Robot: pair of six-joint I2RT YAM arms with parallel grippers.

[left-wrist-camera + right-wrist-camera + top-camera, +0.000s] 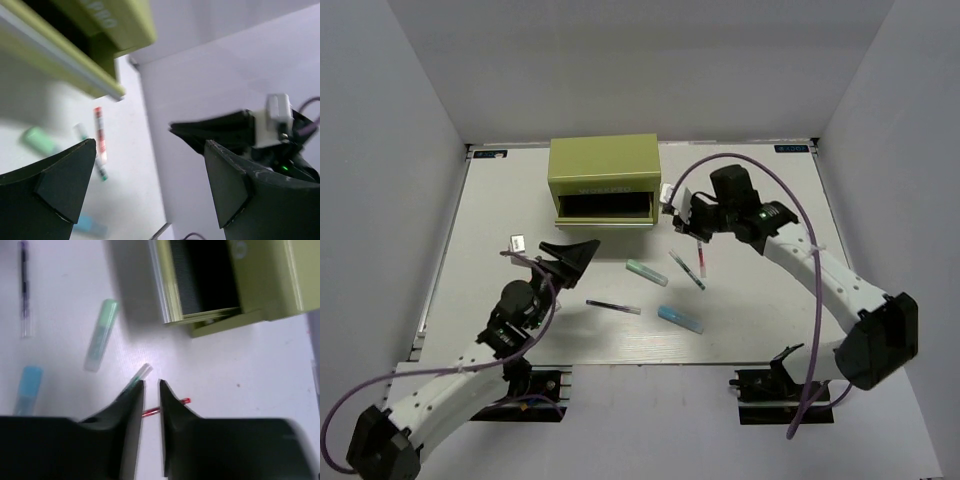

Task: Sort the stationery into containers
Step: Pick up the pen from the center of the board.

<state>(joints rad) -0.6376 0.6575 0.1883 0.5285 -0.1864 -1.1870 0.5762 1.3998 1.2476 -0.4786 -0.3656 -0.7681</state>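
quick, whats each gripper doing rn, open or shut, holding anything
Left gripper: open wide, holding nothing.
Right gripper: shut to a thin slit, nothing in it.

Tabletop (750,295): white, matte, fills centre of frame. Walls (380,150): pale grey, enclosing left, rear and right. Small blue label (794,149) at table's upper-right corner.

The left arm (440,390) and right arm (825,275) wear white shells with black joints. Purple cables (745,157) loop along them, and a green light (761,213) glows at upper right.
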